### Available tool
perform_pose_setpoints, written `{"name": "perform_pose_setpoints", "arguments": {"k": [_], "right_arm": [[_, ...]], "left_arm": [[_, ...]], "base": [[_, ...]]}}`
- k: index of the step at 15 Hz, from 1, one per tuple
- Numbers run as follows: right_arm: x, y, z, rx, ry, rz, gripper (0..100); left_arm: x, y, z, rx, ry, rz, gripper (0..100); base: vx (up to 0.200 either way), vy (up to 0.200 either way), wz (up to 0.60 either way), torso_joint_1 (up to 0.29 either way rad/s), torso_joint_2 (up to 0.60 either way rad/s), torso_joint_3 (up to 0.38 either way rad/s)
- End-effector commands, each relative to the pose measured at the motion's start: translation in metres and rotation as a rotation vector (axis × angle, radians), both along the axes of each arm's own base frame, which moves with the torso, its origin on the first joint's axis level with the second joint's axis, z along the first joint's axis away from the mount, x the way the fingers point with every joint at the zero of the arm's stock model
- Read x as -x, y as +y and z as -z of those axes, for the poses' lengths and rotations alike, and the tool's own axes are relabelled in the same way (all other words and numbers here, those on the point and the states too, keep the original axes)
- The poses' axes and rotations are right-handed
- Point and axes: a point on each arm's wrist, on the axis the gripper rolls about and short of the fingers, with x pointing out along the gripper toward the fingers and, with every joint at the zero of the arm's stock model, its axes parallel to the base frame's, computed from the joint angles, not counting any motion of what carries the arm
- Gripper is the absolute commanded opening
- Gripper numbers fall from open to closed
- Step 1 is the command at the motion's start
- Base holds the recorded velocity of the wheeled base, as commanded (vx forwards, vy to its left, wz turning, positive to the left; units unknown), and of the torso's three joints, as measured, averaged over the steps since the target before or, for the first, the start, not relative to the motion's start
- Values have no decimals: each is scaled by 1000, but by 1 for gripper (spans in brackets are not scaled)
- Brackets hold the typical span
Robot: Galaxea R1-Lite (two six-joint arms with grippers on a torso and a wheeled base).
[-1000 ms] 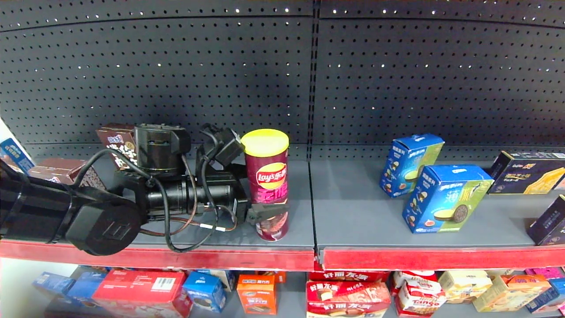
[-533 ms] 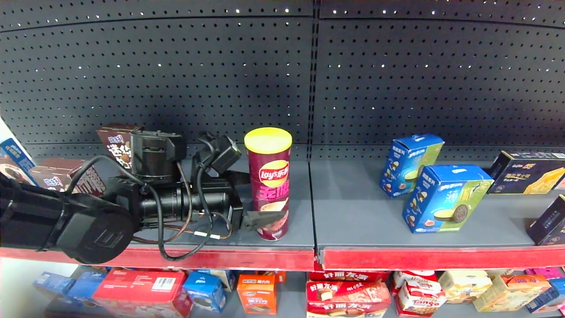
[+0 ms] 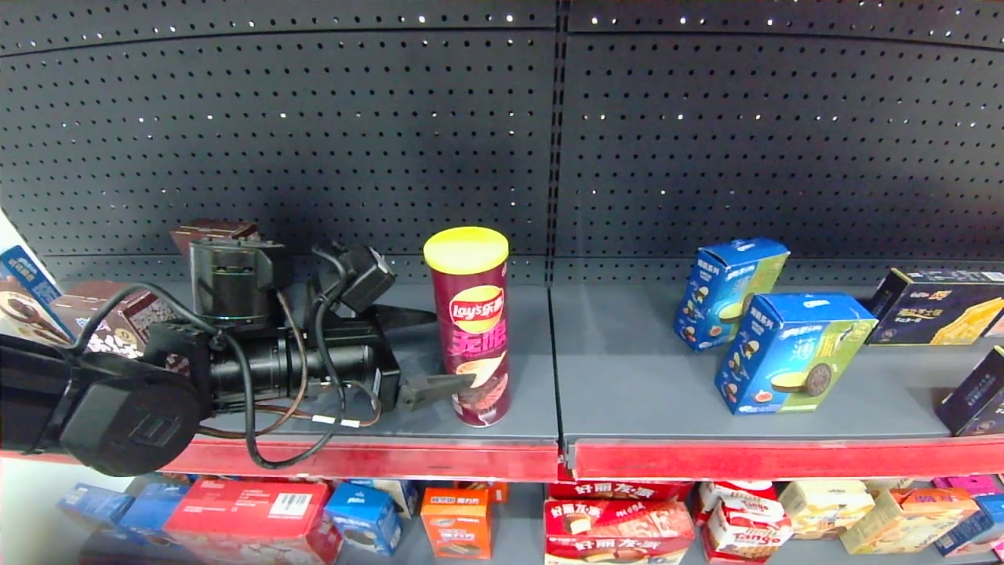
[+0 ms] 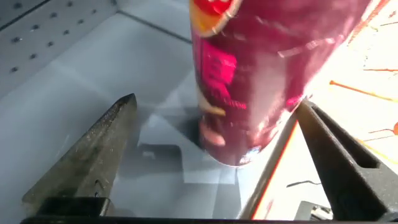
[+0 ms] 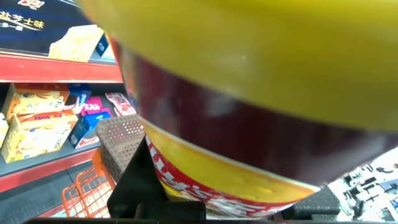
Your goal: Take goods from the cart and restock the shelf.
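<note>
Item: chips can (image 3: pixel 469 329), maroon with a yellow lid. It stands upright on the grey shelf (image 3: pixel 627 392), near the front edge and just left of the panel seam.

Left arm: stretched level along the shelf. Left pincer (image 3: pixel 453 348) is released, its fingers (image 4: pixel 93 155) spread to either side of the can's lower body.

Right pincer (image 5: pixel 239 202): grasping a second can (image 5: pixel 249 124), also yellow-lidded.

The grey shelf (image 3: pixel 627 384) carries an upright chip can (image 3: pixel 473 329) and snack boxes (image 3: pixel 788 349).

Yellow-lidded maroon crisp canister (image 3: pixel 471 314) upright on grey metal shelf (image 3: pixel 627 392), near edge, left gripper (image 3: pixel 453 348) straddling it; blue cardboard boxes (image 3: pixel 792 353) right.
</note>
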Motion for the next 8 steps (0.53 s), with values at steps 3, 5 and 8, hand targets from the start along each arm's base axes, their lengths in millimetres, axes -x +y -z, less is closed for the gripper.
{"name": "perform_pose_setpoints", "arguments": {"k": [3, 5, 8], "right_arm": [[0, 0, 0, 0, 2, 0, 0], [0, 0, 0, 0, 2, 0, 0], [0, 0, 0, 0, 1, 0, 0]], "left_arm": [[-2, 7, 0, -1, -2, -24, 100], [-1, 7, 0, -2, -3, -24, 100], [9, 9, -10, 6, -27, -22, 100]], "base": [[0, 0, 0, 0, 0, 0], [0, 0, 0, 0, 0, 0], [0, 0, 0, 0, 0, 0]]}}
